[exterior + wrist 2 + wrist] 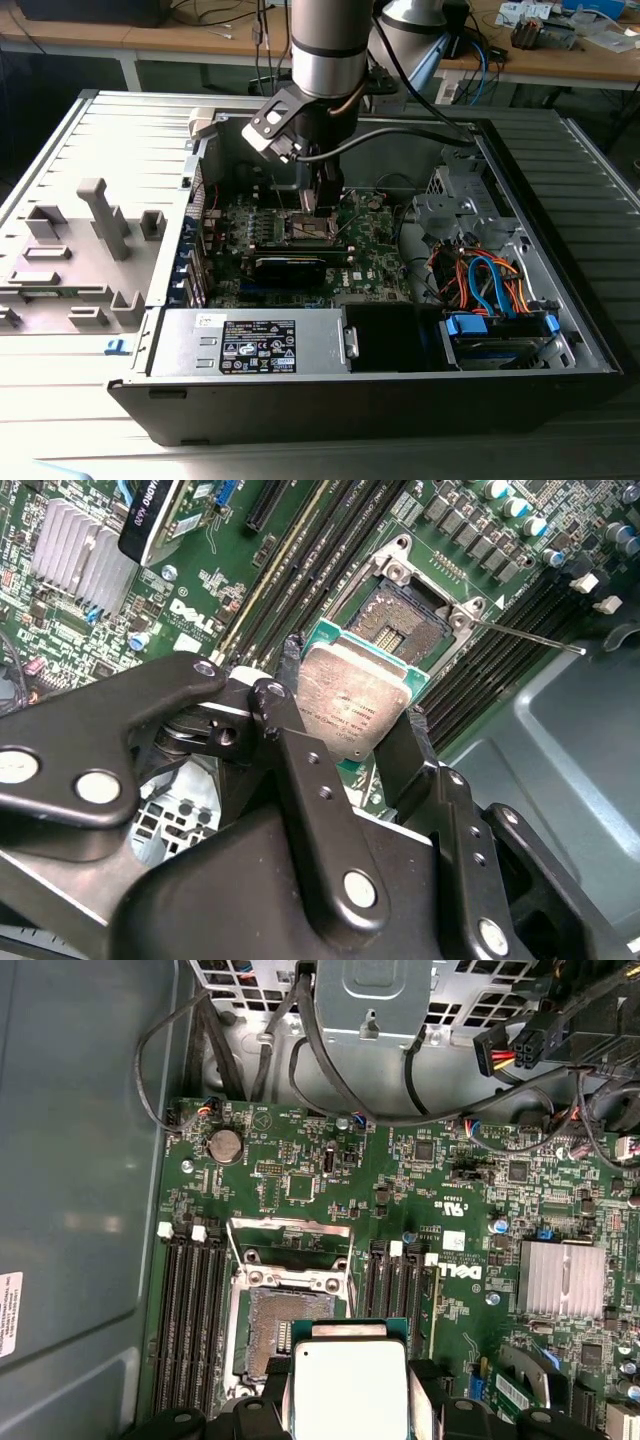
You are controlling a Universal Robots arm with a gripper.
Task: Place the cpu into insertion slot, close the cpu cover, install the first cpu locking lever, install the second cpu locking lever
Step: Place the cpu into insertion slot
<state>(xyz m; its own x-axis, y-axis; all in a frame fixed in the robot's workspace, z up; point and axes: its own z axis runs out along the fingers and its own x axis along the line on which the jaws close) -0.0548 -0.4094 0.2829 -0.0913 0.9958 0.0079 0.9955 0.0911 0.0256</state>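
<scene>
Exterior view: the arm reaches down into the open computer case (560,330), with the gripper (318,205) low over the middle of the green motherboard (375,250). The power supply (250,345) sits along the case's front wall, and a bundle of blue and orange cables (490,280) lies at the exterior view's right. Second wrist view: the gripper (355,698) is clamped on the cpu (350,705), with black fingers (290,665) pressing on two opposite edges and the silvery-grey top facing the camera. The cpu hangs over one edge of the insertion slot (410,620), whose dark-tan centre is exposed; I cannot tell whether it touches. A thin locking lever (530,637) juts out from the slot's corner, free of any catch. A finned heatsink (75,550) lies well apart. First wrist view: the gripper (350,1392) grasps the cpu (350,1385), which overlaps the slot's near side. The insertion slot (275,1335) is uncovered, and the cpu cover (290,1228) is swung open at its far edge. Memory slots (190,1320) flank the socket.
</scene>
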